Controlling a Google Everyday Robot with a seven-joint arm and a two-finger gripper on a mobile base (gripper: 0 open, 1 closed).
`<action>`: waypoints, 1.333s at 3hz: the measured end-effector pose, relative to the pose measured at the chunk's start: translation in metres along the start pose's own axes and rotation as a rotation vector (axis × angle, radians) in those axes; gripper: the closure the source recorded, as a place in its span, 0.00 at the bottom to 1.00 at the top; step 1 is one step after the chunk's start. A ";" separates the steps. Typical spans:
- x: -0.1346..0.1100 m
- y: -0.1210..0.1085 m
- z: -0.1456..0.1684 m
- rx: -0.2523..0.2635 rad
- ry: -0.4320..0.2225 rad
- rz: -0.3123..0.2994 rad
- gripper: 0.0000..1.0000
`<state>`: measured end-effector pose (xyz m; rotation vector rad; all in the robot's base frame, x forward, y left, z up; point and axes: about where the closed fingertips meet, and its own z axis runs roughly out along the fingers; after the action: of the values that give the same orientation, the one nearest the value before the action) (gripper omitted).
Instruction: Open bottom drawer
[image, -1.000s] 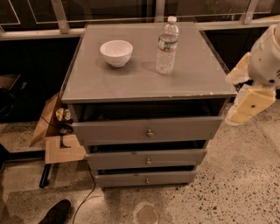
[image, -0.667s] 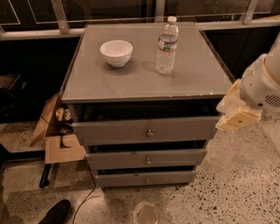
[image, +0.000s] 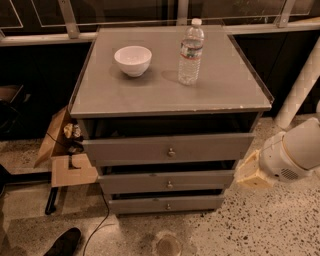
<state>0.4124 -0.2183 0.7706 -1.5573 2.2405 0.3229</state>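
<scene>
The gripper (image: 251, 172) hangs just beside the grey cabinet (image: 225, 92), level with its middle drawer (image: 205, 181), above the bottom drawer (image: 140, 204).

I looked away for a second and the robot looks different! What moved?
The gripper came down and in toward the cabinet. It now sits low beside the right end of the middle drawer, holding nothing. The bottom drawer has not moved out any further, and its knob is untouched. The other drawers, the bowl and the water bottle stayed where they were.
</scene>
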 end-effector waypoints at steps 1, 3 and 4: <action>0.001 0.000 0.002 -0.003 0.000 0.001 1.00; 0.029 0.006 0.041 -0.020 -0.001 -0.011 1.00; 0.077 0.018 0.121 -0.047 -0.052 -0.041 1.00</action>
<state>0.3940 -0.2282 0.6280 -1.5987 2.1732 0.4023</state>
